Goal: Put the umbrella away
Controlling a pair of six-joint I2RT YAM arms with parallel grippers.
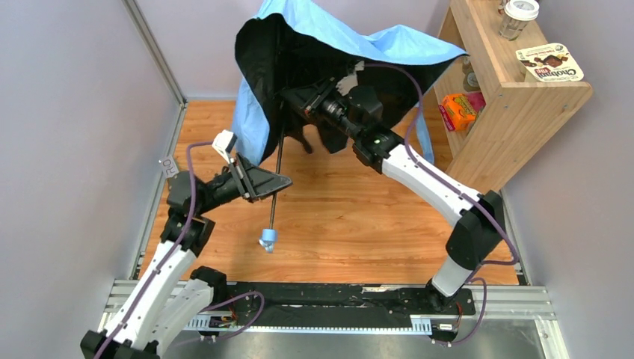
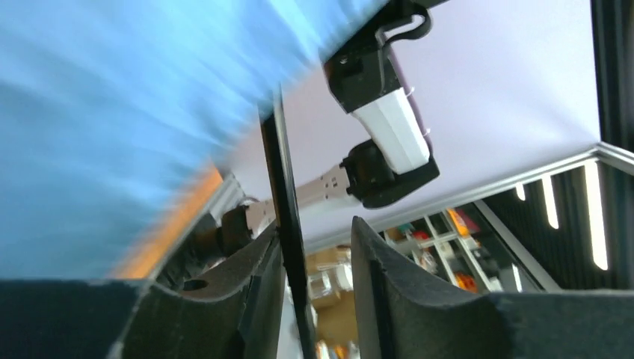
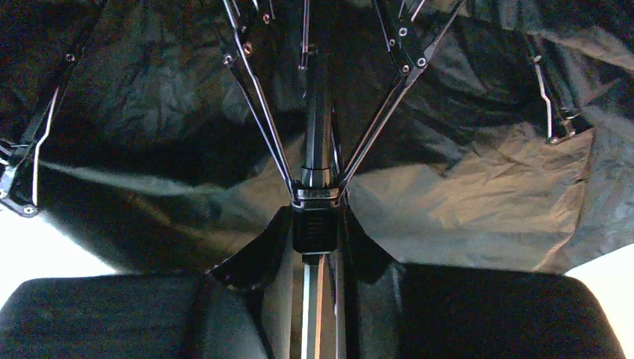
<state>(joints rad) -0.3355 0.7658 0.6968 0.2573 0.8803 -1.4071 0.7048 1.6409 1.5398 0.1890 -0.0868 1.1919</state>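
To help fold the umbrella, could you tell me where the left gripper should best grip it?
The bare shaft just above the handle, coming from the left with jaws straddling it: that stretch is thin, straight and clear of ribs and canopy, and the right gripper holds the runner.

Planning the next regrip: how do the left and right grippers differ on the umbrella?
The left gripper stands open around the bare shaft; the right gripper is clamped on the runner block. The left gripper sits outside the canopy, toward the handle; the right gripper is up under it. Both are lined up on the same shaft.
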